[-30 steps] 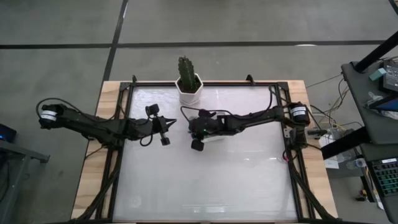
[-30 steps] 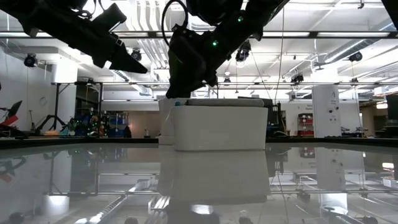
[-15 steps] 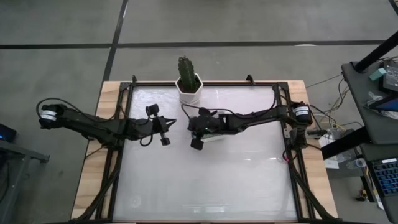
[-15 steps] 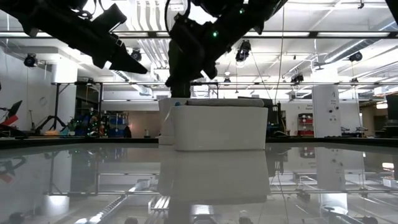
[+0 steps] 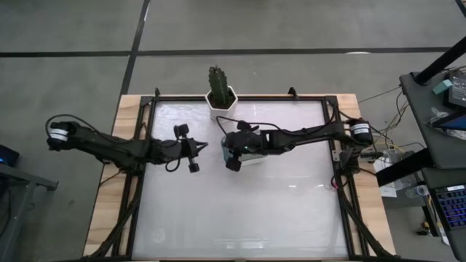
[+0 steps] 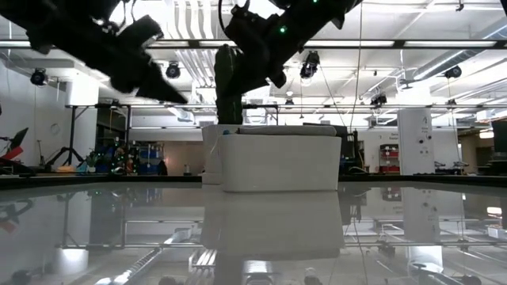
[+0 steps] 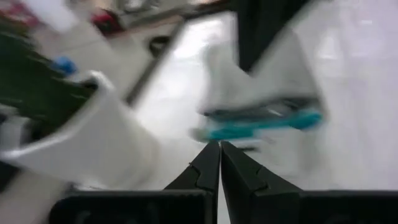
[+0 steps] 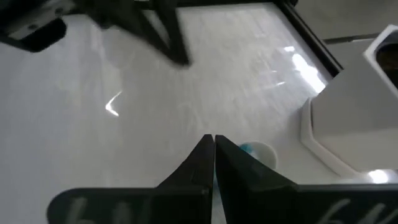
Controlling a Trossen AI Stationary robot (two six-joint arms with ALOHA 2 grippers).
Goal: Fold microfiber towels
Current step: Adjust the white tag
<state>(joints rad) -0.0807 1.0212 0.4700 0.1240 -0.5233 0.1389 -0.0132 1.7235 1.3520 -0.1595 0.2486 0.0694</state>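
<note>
Hovering above white tray (image 6: 279,162) | right claw (image 5: 231,164) closed, empty | left claw (image 5: 192,156) closed, empty

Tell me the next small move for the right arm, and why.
Probably open the right gripper and lower it toward the white tray. Its fingers are shut on nothing, above the tray's edge, and a teal towel lies on the tray. The left gripper is moving nearby, shut.

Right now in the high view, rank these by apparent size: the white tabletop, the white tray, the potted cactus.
1. White tabletop, by far the largest.
2-3. White tray and potted cactus: unsure, because the right arm covers most of the tray.
</note>
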